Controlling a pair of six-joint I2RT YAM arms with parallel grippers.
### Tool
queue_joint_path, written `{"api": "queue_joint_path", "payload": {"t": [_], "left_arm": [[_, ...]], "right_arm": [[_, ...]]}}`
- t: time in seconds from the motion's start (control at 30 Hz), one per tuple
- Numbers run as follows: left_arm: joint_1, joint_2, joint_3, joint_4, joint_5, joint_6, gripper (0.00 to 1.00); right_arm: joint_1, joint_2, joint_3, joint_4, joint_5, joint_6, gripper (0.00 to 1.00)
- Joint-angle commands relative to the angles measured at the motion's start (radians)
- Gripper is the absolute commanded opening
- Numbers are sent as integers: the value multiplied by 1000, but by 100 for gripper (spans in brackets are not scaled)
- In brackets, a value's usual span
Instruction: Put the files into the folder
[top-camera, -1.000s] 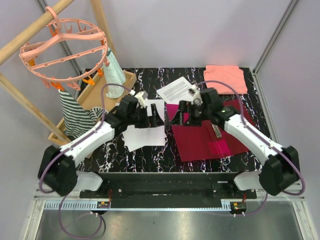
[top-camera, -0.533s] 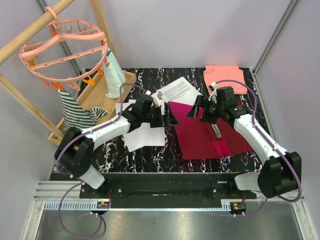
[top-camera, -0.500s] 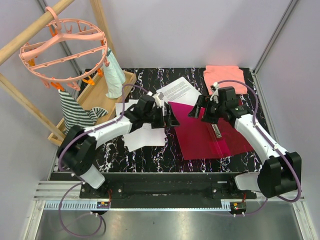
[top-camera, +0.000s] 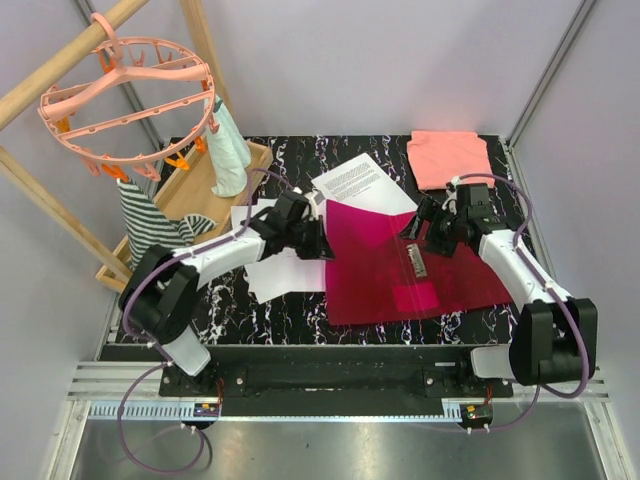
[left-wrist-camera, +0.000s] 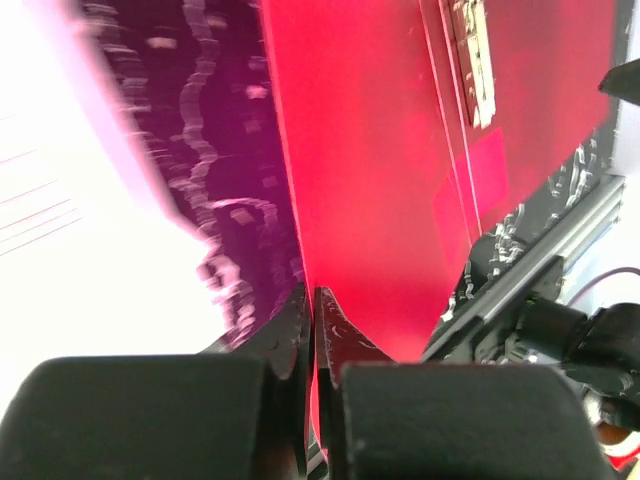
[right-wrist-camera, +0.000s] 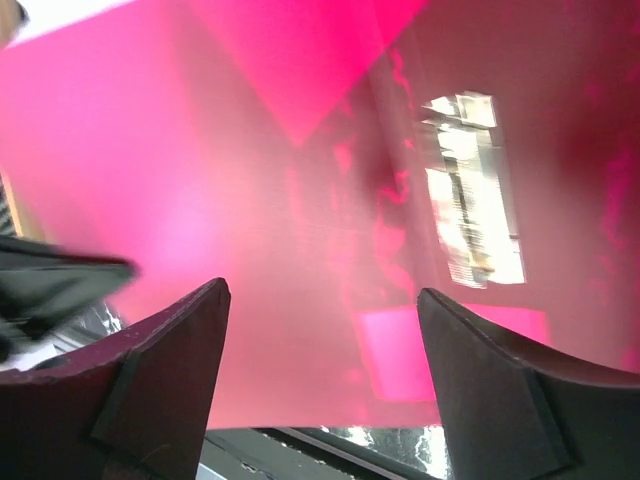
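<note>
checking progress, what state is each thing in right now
folder: open on the table, clip showing, no paper inside
files: loose on the table, left of and behind the folder
left gripper: shut on the folder's left edge
right gripper: open, above the folder, holding nothing

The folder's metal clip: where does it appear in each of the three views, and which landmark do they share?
Top external: the metal clip lies mid-folder, right of centre.
Left wrist: the clip is at top right, on the red surface.
Right wrist: the clip is a blurred bright shape, upper right.
Shared landmark: the paler pink square beside the clip.
</note>
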Motion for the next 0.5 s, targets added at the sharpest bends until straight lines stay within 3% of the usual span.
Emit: {"api": "queue_joint_path", "payload": {"t": [0.0, 0.13, 0.23, 0.33, 0.47], "left_arm": [[93, -159, -34, -117, -22, 159, 0], [147, -184, -38, -220, 27, 233, 0], [155, -182, -48, -264, -27, 284, 9], [161, -167, -45, -313, -56, 333, 22], [159, -179, -28, -361, -112, 341, 53]], "right_arm": [[0, 82, -34, 62, -61, -19, 78], [5, 131, -66, 139, -193, 19, 64], [35, 161, -91, 186, -224, 34, 58], [52, 197, -100, 206, -219, 31, 52], [52, 251, -72, 223, -201, 2, 49]]}}
